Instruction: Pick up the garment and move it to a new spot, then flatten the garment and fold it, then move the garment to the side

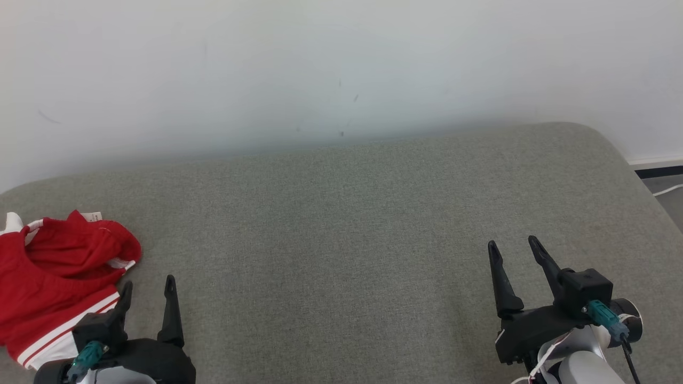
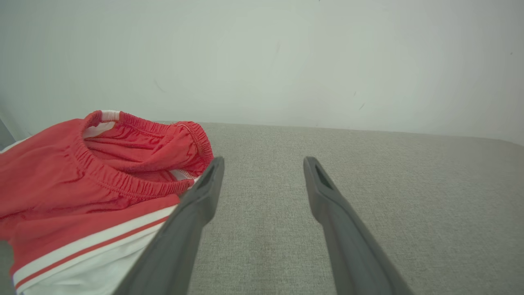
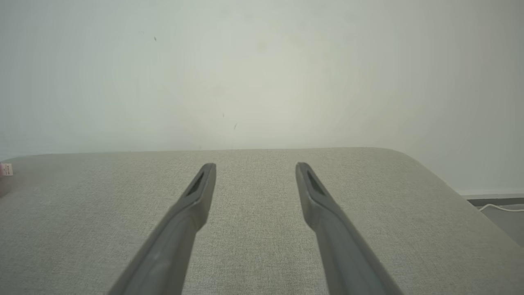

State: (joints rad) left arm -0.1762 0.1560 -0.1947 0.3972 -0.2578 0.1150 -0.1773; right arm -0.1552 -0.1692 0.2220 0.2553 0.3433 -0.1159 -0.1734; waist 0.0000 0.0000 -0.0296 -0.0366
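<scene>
1. You've got the garment at the far left of the grey upholstered surface, partly cut off by the left edge of the head view.
2. Looks like red shorts: gathered elastic waistband, white stripes with a thin red line between them along the near edge, and a small white label sticking up at the far side.
3. It's crumpled, not flat. The waistband stands open and bunched, and you can see into it in the left wrist view.
4. Orientation: the waistband end sits toward the wall and the striped end toward the robot.
5. The long axis runs roughly near-to-far, tilted a bit toward the robot's left. You can't see the full extent because of the crop.
6. The left pincer is spread wide with nothing between its fingers, and it sits just right of the garment's striped end.
7. In the left wrist view its left-hand finger overlaps the garment's edge. You can't tell contact from that.
8. The right pincer is spread wide and empty. It's over bare surface, well apart from the garment and pointing at the wall.
</scene>
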